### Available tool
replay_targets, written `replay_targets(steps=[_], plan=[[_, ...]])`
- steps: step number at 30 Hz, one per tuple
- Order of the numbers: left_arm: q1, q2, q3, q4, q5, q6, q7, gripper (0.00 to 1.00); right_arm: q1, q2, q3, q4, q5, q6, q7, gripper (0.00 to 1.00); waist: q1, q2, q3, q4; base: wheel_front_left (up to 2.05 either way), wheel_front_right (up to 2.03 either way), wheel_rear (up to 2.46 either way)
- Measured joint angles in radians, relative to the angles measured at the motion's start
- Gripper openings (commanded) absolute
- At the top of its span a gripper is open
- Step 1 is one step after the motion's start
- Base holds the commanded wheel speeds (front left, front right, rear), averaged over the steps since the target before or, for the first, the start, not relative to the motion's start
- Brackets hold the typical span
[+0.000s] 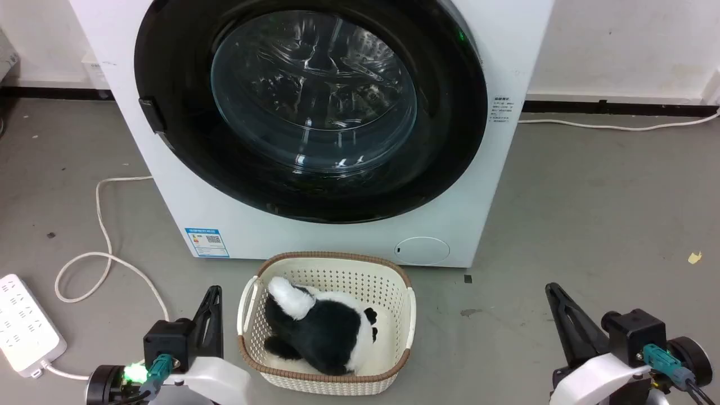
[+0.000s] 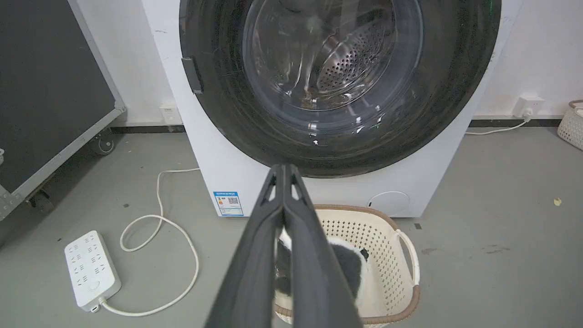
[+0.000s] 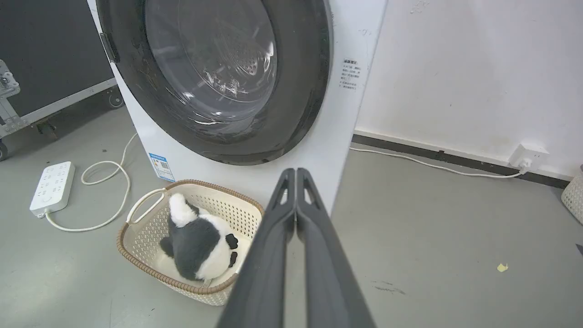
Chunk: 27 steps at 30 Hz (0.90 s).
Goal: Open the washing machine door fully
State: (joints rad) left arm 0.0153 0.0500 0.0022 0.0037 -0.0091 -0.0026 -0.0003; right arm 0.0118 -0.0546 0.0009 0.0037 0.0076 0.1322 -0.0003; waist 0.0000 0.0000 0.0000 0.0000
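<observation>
The washing machine door (image 1: 312, 107) is a big round glossy black ring with a bulging clear glass window, and it sits flush against the white machine front. A small dark handle tab (image 1: 152, 115) is on its left rim. The door (image 2: 339, 77) also faces the left wrist camera, and the door (image 3: 214, 77) appears at an angle in the right wrist view. My left gripper (image 1: 214, 292) is low at the lower left, shut, holding nothing, well short of the door. My right gripper (image 1: 551, 289) is at the lower right, likewise shut and holding nothing.
A cream basket (image 1: 405, 304) with a black-and-white plush toy (image 1: 318, 326) stands on the floor just before the machine, between my grippers. A white power strip (image 1: 25, 323) and its looping cable (image 1: 101, 225) lie at the left. A small round white flap (image 1: 422, 250) is low on the machine.
</observation>
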Motion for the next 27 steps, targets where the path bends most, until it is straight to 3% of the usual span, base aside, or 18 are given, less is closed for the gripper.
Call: replay_targets(steps=[27], plan=[[0.0, 0.0, 0.0, 0.0, 0.0, 0.0, 0.0, 0.0, 0.0, 0.0, 0.0, 0.0, 0.0, 0.0, 0.0, 0.0, 0.0, 0.0, 0.0, 0.0, 0.0, 0.0, 0.0]])
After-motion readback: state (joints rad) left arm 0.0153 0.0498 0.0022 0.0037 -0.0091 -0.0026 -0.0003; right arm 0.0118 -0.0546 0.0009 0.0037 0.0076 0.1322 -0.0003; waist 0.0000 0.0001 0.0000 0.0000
